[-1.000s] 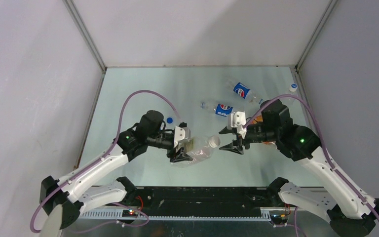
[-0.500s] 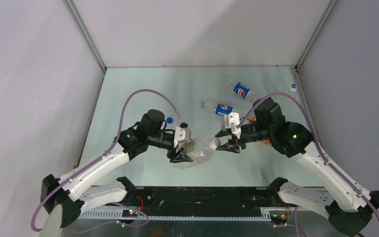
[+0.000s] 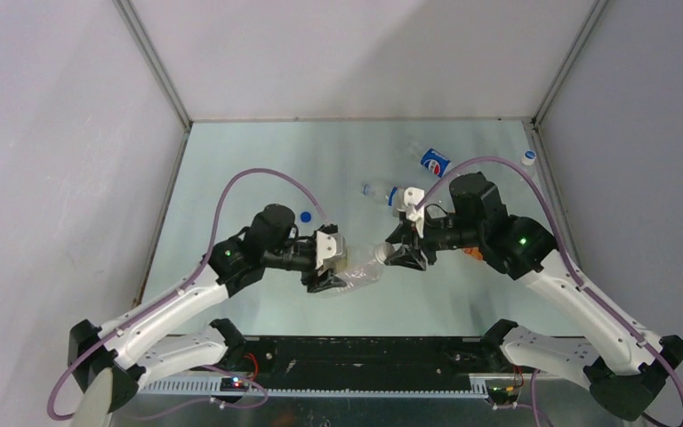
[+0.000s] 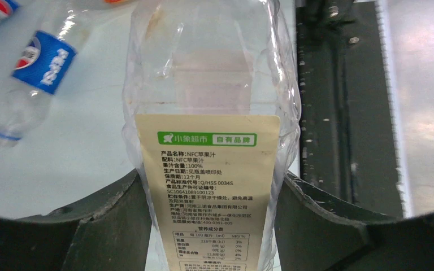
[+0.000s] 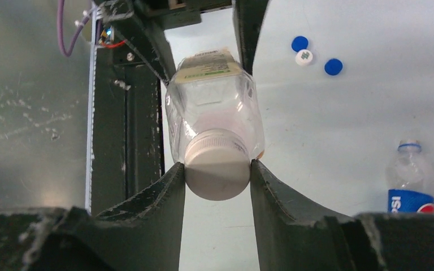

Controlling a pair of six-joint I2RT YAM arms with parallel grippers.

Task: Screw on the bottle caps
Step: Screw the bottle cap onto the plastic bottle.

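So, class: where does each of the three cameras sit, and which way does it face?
Top: fixed above and behind the robot, looking down at the table; left arm and right arm show.
Left wrist: on the left arm, looking along its fingers at the bottle the left hand holds.
Right wrist: on the right arm, facing the left hand; white cap sits between the fingers of the right hand.
Shared: both wrist views see one bottle, from opposite ends.

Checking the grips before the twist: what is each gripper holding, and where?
The left gripper holds the clear bottle by its labelled body; the right gripper grips the white cap on its mouth, by the cap's sides.
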